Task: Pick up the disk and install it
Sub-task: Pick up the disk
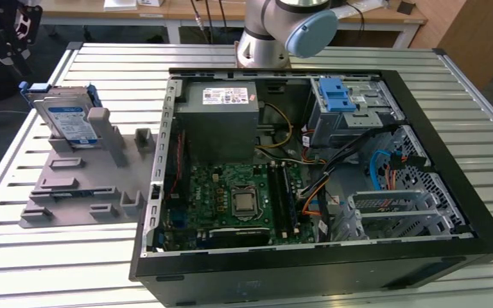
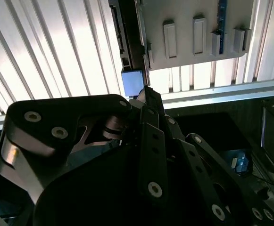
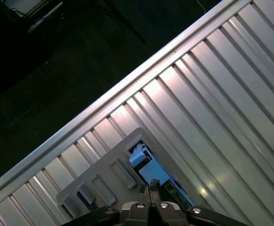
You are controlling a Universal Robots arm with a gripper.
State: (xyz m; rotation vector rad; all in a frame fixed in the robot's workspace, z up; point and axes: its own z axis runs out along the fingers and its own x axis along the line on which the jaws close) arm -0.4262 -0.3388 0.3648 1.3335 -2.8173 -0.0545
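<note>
The disk (image 1: 65,119) stands on edge in a grey holder (image 1: 75,192) on the table (image 1: 49,269), at the exterior view's left, well apart from the open case (image 1: 315,273). It leans back slightly against one of the holder's posts, with its label facing out and its blue rails showing at the sides.

The hand (image 3: 148,192) hangs above the disk and does not touch it. In both wrist views its fingers look pressed together with nothing between them, though the tips are thin and partly lost against the dark linkage, so I take that as likely rather than certain. In the second wrist view the disk (image 2: 129,42) is seen edge-on just beyond the fingertips, with a blue rail end nearest them.

Nothing of the task is done: the disk is unpicked, and the cage (image 1: 349,109) inside the case waits empty.

The main risk, as I judge it, is coming down with the hand pressed together. The tips would strike the disk's top edge rather than straddle it, and could tip it off its post. Because the disk leans, a grip taken square to the table may catch a rail only and let it twist. The loose cables beside the cage could snag it.
</note>
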